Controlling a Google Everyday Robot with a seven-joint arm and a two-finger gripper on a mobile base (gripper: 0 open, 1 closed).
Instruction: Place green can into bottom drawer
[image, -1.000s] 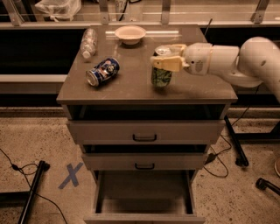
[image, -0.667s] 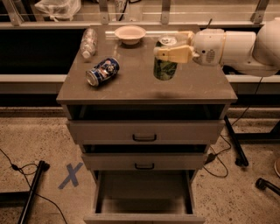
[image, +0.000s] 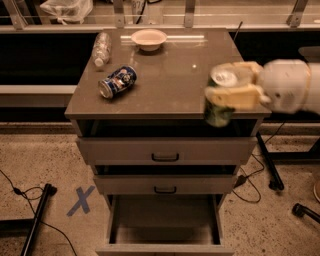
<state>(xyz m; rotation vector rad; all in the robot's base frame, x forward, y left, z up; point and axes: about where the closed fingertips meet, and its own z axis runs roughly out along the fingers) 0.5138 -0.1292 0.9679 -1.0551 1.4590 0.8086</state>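
Blue can (image: 117, 81), bottle (image: 101, 48) and bowl (image: 149, 38) rest on cabinet top (image: 170, 90).

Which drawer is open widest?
The bottom drawer, pulled far out, floor showing; the top drawer and middle drawer are barely out. The gripper holds the green can at the cabinet top, front edge.

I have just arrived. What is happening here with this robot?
The robot arm's pincer holds the green can over the front right edge of the cabinet top. Below, the bottom drawer stands open; the can is not yet in it. A blue-and-white can lies on its side on the top.
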